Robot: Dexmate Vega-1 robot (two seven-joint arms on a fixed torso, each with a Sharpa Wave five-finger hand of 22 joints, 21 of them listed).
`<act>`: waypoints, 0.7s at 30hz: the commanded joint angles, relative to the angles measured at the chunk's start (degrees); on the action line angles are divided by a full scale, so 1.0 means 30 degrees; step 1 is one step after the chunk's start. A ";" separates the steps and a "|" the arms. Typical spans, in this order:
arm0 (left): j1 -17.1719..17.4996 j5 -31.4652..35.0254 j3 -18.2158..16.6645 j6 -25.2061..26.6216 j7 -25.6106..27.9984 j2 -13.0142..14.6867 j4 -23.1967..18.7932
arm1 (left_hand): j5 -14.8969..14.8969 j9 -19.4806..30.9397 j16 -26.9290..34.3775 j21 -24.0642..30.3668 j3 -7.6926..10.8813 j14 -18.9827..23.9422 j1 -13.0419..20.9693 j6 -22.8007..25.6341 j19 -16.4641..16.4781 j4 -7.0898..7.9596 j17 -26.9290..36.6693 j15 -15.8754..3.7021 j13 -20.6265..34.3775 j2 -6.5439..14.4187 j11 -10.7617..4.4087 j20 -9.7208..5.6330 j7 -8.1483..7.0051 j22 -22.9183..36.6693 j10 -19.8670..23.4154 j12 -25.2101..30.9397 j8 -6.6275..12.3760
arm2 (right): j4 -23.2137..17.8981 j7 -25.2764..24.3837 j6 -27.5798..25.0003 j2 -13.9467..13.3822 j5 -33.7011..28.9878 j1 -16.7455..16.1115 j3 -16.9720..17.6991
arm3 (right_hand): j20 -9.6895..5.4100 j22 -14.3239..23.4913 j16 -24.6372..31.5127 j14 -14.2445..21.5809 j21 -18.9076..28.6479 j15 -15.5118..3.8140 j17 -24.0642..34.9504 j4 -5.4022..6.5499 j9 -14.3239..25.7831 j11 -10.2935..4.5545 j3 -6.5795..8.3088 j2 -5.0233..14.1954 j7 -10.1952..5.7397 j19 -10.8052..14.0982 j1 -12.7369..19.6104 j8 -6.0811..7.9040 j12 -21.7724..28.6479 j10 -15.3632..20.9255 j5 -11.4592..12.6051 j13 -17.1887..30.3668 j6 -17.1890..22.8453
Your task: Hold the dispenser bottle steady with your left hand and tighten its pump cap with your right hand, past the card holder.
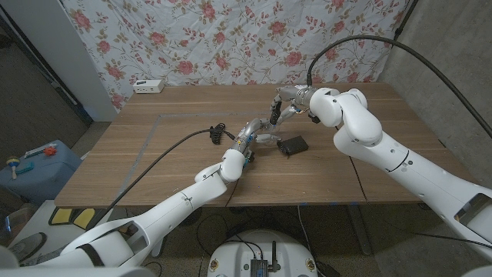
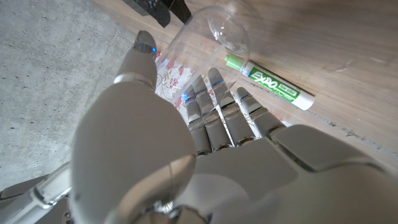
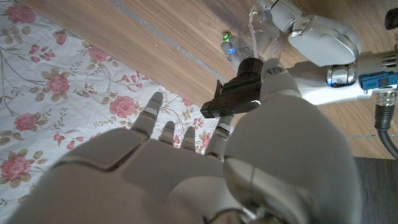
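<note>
Clear bottle held mid-counter

The dispenser bottle (image 2: 205,43) is gripped by the left robot hand (image 2: 205,118); its black pump cap (image 3: 239,90) is pinched by the right robot hand (image 3: 186,168). "EXPO" is read on the green marker (image 2: 270,82).

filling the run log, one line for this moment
left hand: grips clear bottle | right hand: at pump cap | marker: on table

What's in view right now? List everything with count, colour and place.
bottle: one, clear, mid-table, in the left hand's grip
pump cap: one, black, on the bottle, at the right hand's fingers
card holder: one, black, on the table just right of the bottle
marker: one, green and white, lying on the table by the bottle
white box: one, far left table edge
table: one, wooden
left hand: holds the bottle
right hand: above the bottle, at the cap
</note>
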 commanded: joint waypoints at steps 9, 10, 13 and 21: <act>0.0133 -0.0007 -0.0014 0.0018 0.0030 0.0048 -0.0124 | 0.0060 0.0052 0.0113 0.0031 0.1849 -0.0046 -0.1851 0.3237 -0.0089 0.1620 0.0086 -0.1017 0.0073 0.2786 -0.0066 -0.1427 -0.0360 0.0040 0.0104 0.0086 -0.0107 | -0.0117 -0.1159 -0.0831 -0.0046 -0.0457 -0.0198 -0.0414 | -0.0117 0.0005 0.0255 0.0700 0.0230 -0.0145 0.0020 0.0261 -0.0022 0.0044 -0.0343 0.0009 0.0022 0.0616 -0.0921 0.0385 0.0290 0.1110 -0.0049 0.0014 0.1470; 0.0141 -0.0028 -0.0022 0.0009 0.0011 0.0054 -0.0135 | 0.0063 0.0054 0.0120 0.0033 0.1851 -0.0045 -0.1819 0.3230 -0.0085 0.1596 0.0090 -0.1009 0.0076 0.2778 0.0039 -0.1420 -0.0359 0.0040 0.0069 0.0076 -0.0109 | -0.0123 -0.1145 -0.0906 -0.0023 -0.0614 -0.0193 -0.0478 | -0.0124 0.0005 0.0255 0.0709 0.0233 -0.0159 0.0020 0.0272 -0.0024 0.0045 -0.0355 0.0013 0.0023 0.0635 -0.0953 0.0394 0.0300 0.1160 -0.0047 0.0013 0.1526; 0.0133 -0.0024 -0.0013 -0.0021 -0.0022 0.0071 -0.0143 | 0.0078 0.0056 0.0141 0.0031 0.1876 -0.0070 -0.1710 0.3160 -0.0094 0.1544 0.0120 -0.1001 0.0087 0.2817 0.0028 -0.1392 -0.0259 0.0040 0.0040 0.0077 -0.0136 | -0.0146 -0.1241 -0.1078 0.0053 -0.0988 -0.0257 -0.0565 | -0.0169 0.0006 0.0291 0.0847 0.0248 -0.0210 0.0021 0.0323 -0.0038 -0.0001 -0.0420 0.0018 0.0024 0.0739 -0.1110 0.0424 0.0327 0.1349 -0.0038 0.0011 0.1778; 0.0083 -0.0021 0.0025 -0.0094 -0.0162 0.0085 -0.0137 | 0.0095 0.0063 0.0174 0.0040 0.1882 -0.0069 -0.1625 0.3151 -0.0082 0.1519 0.0144 -0.0970 0.0115 0.2837 0.0059 -0.1323 -0.0158 0.0041 0.0021 0.0100 -0.0139 | -0.0148 -0.1522 -0.1327 0.0341 -0.1543 -0.0480 -0.0610 | -0.0213 0.0010 0.0379 0.1265 0.0257 -0.0371 0.0027 0.0524 -0.0105 0.0174 -0.0718 -0.0064 0.0063 0.1032 -0.1766 0.0574 0.0460 0.2190 -0.0020 0.0002 0.2874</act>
